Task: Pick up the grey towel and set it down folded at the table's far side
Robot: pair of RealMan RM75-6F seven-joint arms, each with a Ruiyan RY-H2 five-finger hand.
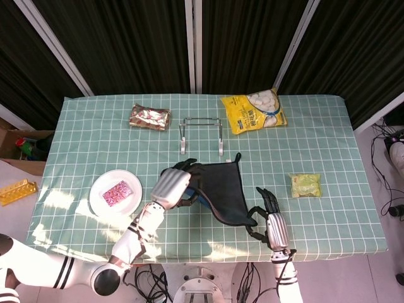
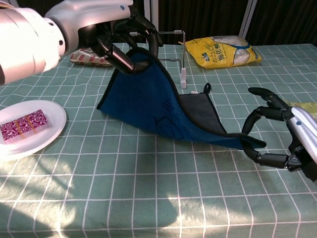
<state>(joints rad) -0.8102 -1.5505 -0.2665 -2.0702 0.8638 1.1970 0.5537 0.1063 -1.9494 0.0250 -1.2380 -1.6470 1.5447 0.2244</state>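
The blue-and-grey towel (image 2: 148,106), draped limp and light over the counter's (image 2: 148,198) middle, sags from my left hand (image 2: 126,37) gripping its raised corner, while my right hand (image 2: 285,136) pinches its near corner, the best holds, I judge.

left hand (image 2: 126,37): raised, fingers curled closed | right hand (image 2: 282,136): low (fingers pinching, palm inward)

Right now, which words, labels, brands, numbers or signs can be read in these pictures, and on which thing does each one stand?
No text can be read with certainty.
Towel: dark outline emblem with characters on its blue side, too blurred to read.
Yellow bag: blue label with print, too small to read.
Foil packet: print, illegible.
Small green packet: no legible text.
Pink packet on the plate: pattern only.
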